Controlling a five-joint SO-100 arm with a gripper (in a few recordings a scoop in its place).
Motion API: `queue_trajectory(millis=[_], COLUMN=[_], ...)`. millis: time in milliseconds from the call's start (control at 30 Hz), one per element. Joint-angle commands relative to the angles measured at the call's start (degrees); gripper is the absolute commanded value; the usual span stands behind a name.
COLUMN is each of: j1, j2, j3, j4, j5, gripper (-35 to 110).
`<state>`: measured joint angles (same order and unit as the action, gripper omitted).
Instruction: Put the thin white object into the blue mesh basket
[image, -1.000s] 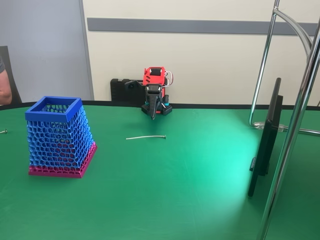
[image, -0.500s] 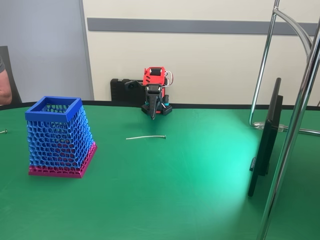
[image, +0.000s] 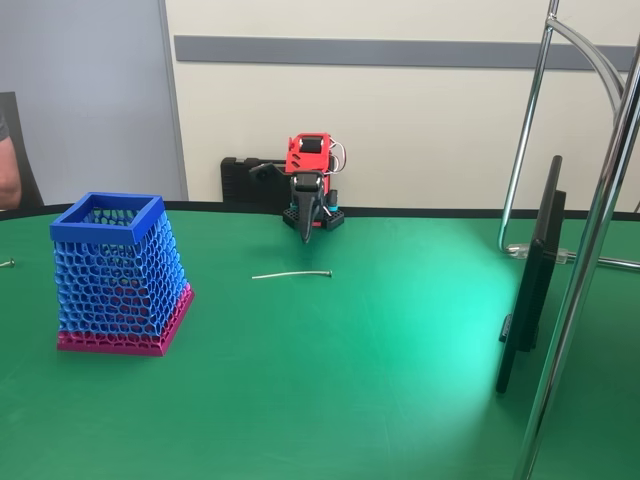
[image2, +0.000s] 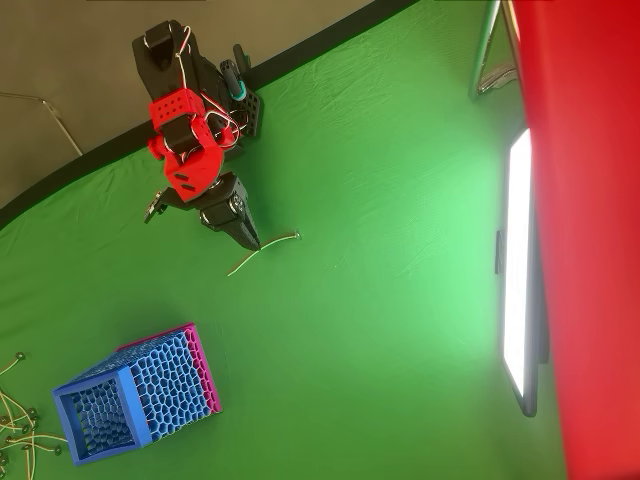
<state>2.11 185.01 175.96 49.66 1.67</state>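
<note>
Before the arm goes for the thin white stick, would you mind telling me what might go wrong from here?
1. The thin white object lies flat on the green table and is very slim, so the gripper may slide off it or nudge it away instead of pinching it.
2. The blue mesh basket stands well to the left in the fixed view, and its square rim opening is narrow. The long stick, if carried crosswise, could catch on the rim or fall outside.

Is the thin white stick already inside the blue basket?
No, the thin white stick lies on the green table, apart from the blue basket.
</note>
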Motion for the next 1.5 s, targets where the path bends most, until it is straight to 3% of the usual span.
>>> queue_trajectory(millis=[0, 967, 1467], j1=[-0.44, -3.34, -6.94], j2=[-2.46, -52.82, -76.03], j3=[-2.02, -28.65, -46.67], j4=[-1.32, 0.97, 8.26], j5=[0.44, 7.91, 15.64], gripper=[1, 1, 15])
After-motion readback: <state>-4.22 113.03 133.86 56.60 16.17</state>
